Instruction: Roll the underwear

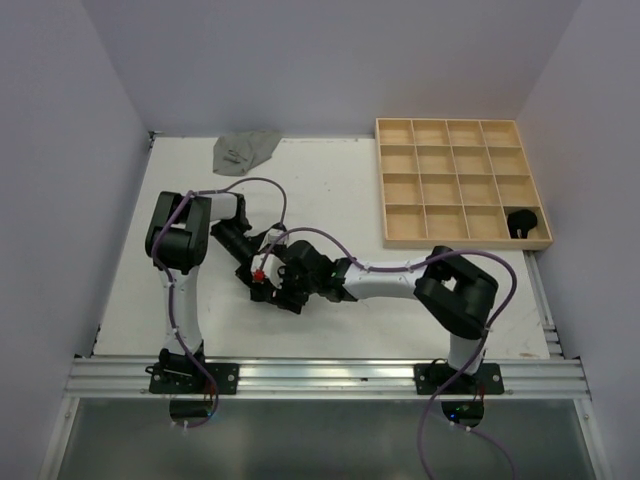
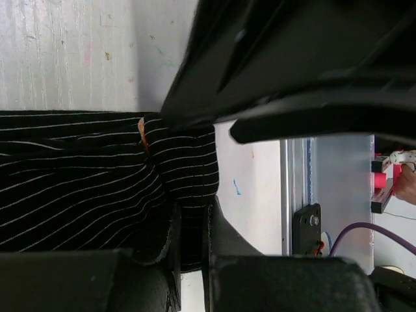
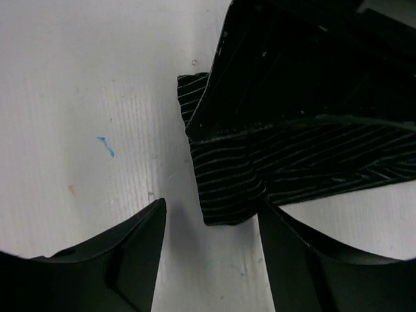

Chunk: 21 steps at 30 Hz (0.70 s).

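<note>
A black pinstriped underwear [image 2: 78,175] lies flat on the white table. My left gripper [image 2: 192,218] is shut on a folded edge of it, the cloth pinched between the two fingers. In the right wrist view the same underwear [image 3: 227,185] has a corner just ahead of my right gripper [image 3: 211,211], which is open and empty, one finger either side of that corner. From above, both grippers meet mid-table, the left [image 1: 250,262] and the right [image 1: 270,288], and hide the cloth. A plain grey underwear [image 1: 245,150] lies crumpled at the far edge. A black rolled one [image 1: 524,222] sits in the tray.
A wooden grid tray [image 1: 455,180] stands at the far right, its near-right cell holding the roll. The left gripper's black finger [image 3: 273,78] lies over the underwear. The metal rail [image 1: 320,375] runs along the near edge.
</note>
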Each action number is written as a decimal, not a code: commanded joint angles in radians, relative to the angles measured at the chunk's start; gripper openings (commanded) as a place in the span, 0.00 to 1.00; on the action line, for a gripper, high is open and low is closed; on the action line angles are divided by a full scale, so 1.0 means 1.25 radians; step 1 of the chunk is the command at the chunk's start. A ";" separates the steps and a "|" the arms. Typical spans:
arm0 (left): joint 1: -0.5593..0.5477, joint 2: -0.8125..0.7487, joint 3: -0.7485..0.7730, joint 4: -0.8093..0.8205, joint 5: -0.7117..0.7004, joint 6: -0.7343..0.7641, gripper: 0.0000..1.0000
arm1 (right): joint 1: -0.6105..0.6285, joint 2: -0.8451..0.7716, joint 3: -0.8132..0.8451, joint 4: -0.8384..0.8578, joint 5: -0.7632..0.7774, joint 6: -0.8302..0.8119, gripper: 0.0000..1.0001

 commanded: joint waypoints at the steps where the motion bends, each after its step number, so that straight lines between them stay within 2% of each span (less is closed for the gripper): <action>1: 0.000 0.033 -0.006 0.101 -0.086 0.026 0.10 | 0.021 0.038 0.048 0.086 -0.003 -0.069 0.63; 6: 0.001 0.033 -0.003 0.104 -0.084 0.027 0.14 | 0.030 0.087 0.056 0.102 -0.004 -0.083 0.59; 9: 0.002 0.032 -0.001 0.106 -0.085 0.027 0.16 | 0.030 0.119 0.070 0.087 -0.009 -0.085 0.30; 10: 0.003 0.029 -0.002 0.110 -0.085 0.027 0.16 | 0.030 0.123 0.072 0.078 -0.013 -0.085 0.15; 13: 0.016 0.012 0.003 0.112 -0.072 0.028 0.17 | 0.030 0.107 0.051 0.080 -0.029 -0.073 0.00; 15: 0.035 -0.005 0.012 0.109 -0.051 0.027 0.20 | 0.030 0.096 0.031 0.073 -0.058 -0.059 0.00; 16: 0.045 -0.013 0.026 0.106 -0.040 0.029 0.28 | 0.029 0.086 0.026 0.055 -0.066 -0.045 0.00; 17: 0.055 -0.024 0.035 0.095 -0.017 0.034 0.29 | 0.025 0.083 0.027 0.042 -0.091 -0.035 0.00; 21: 0.137 -0.151 0.063 0.095 0.027 0.045 0.37 | -0.004 0.098 0.052 -0.042 -0.187 0.048 0.00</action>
